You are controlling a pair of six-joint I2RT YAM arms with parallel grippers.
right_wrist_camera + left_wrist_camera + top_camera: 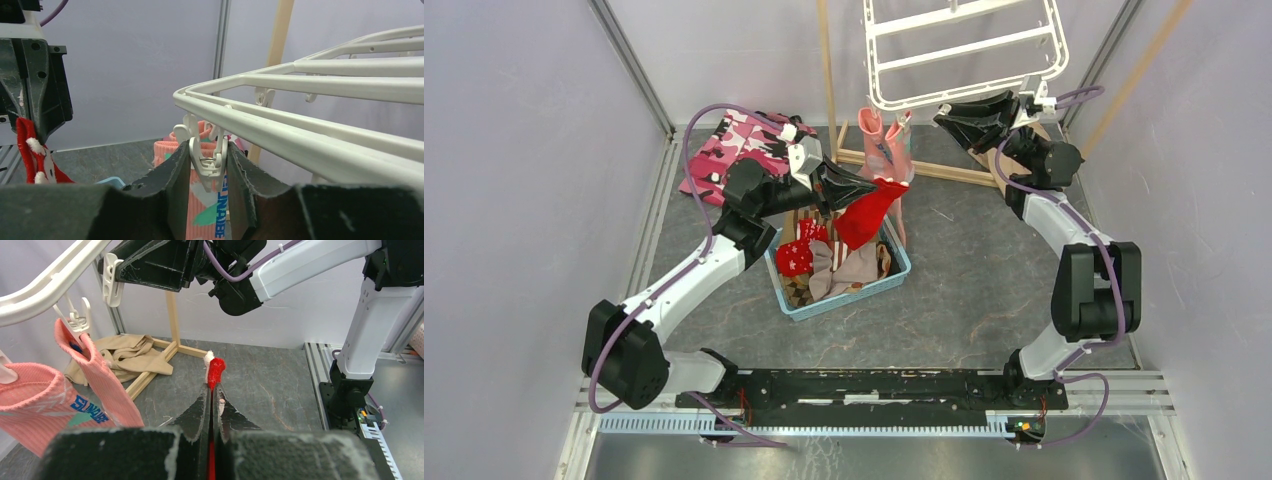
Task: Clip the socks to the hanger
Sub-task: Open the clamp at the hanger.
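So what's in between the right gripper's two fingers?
A white clip peg of the hanger, with the fingers of the right gripper against its two sides. The right wrist view shows it, a pink sock behind it.

Dark grey worktop point(984, 290), stone-patterned.
A blue basket point(864, 294) stands near its middle, a pink camouflage garment point(724, 150) lies at the far left, and a tan cloth point(125, 357) lies against the wooden stand's base point(954, 176) at the back.
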